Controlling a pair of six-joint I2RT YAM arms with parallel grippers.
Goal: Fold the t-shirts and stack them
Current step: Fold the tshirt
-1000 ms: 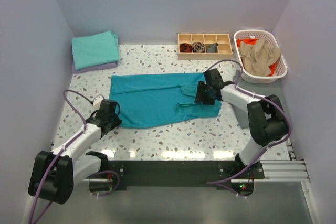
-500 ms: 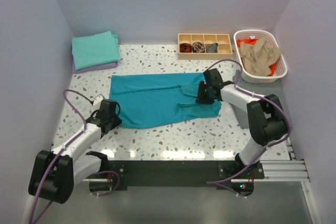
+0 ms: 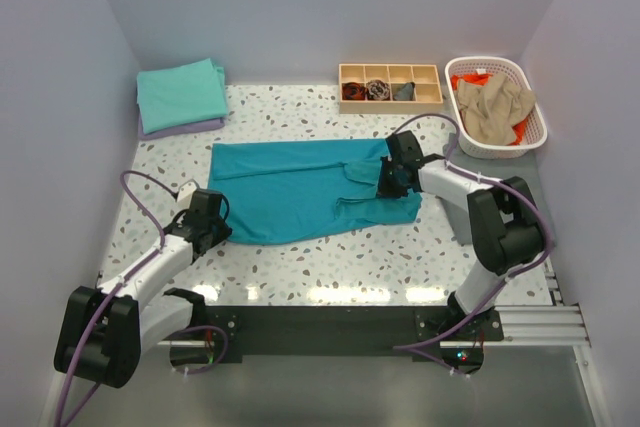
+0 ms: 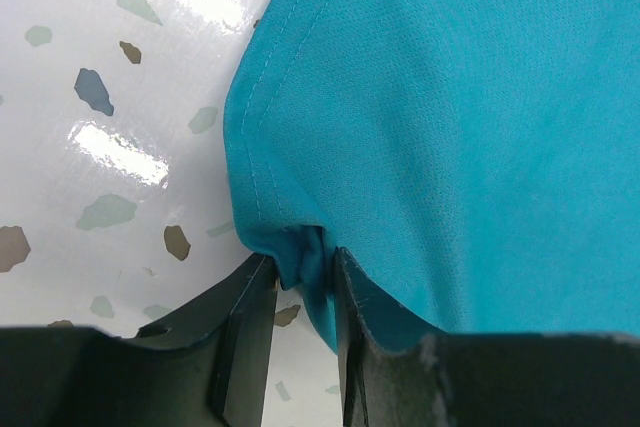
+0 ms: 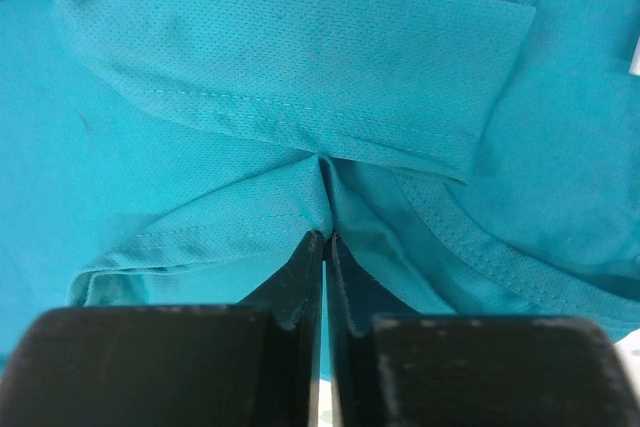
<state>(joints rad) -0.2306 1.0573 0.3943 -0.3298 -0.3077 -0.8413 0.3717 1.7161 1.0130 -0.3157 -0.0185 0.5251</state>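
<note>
Speckled table (image 3: pixel 330 267), lilac walls (image 3: pixel 330 7); left end effector (image 4: pixel 300 269) pinches teal t-shirt (image 3: pixel 290 187), right end effector (image 5: pixel 325 240) apparently too.

**What my table holds**

The speckled table (image 3: pixel 300 262) before me carries a teal shirt (image 3: pixel 290 192) spread mid-table, a folded aqua shirt (image 3: pixel 182 92) atop a lavender one (image 3: pixel 185 130) far left, a tray (image 3: pixel 392 103) at the far edge, and a basket (image 3: pixel 497 148) far right

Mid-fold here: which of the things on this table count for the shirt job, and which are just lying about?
Part of the job:
- teal shirt, spread out flat
- folded aqua shirt on the lavender shirt
- tan shirt and orange shirt in the white basket

Just lying about:
- wooden tray with small bits in it
- the basket itself, only a container
</note>
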